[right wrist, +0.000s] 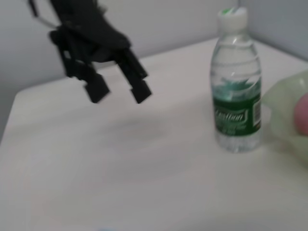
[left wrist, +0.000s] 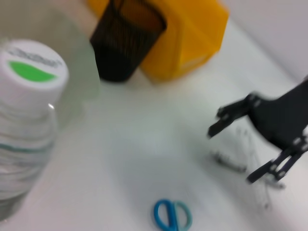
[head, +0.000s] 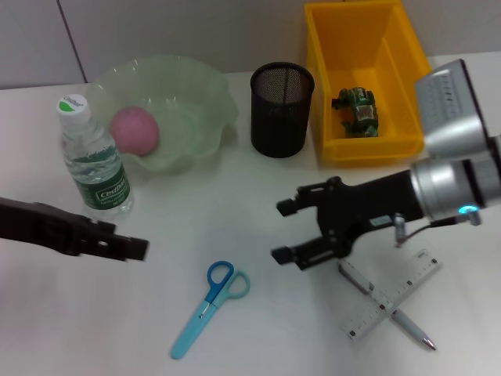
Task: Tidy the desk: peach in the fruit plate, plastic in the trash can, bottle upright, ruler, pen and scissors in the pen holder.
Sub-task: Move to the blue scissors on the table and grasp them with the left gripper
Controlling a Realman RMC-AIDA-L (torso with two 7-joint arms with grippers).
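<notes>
The scissors lie flat near the front edge. The right gripper hovers beside them, jaws spread, empty. The left gripper, near the upright bottle, seems open and empty.

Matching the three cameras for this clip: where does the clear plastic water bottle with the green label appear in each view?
Head: clear plastic water bottle upright, far left, beside the pale green fruit plate.
Left wrist: near left edge, cap up.
Right wrist: right of centre, upright.
Shared landmark: the fruit plate.
</notes>
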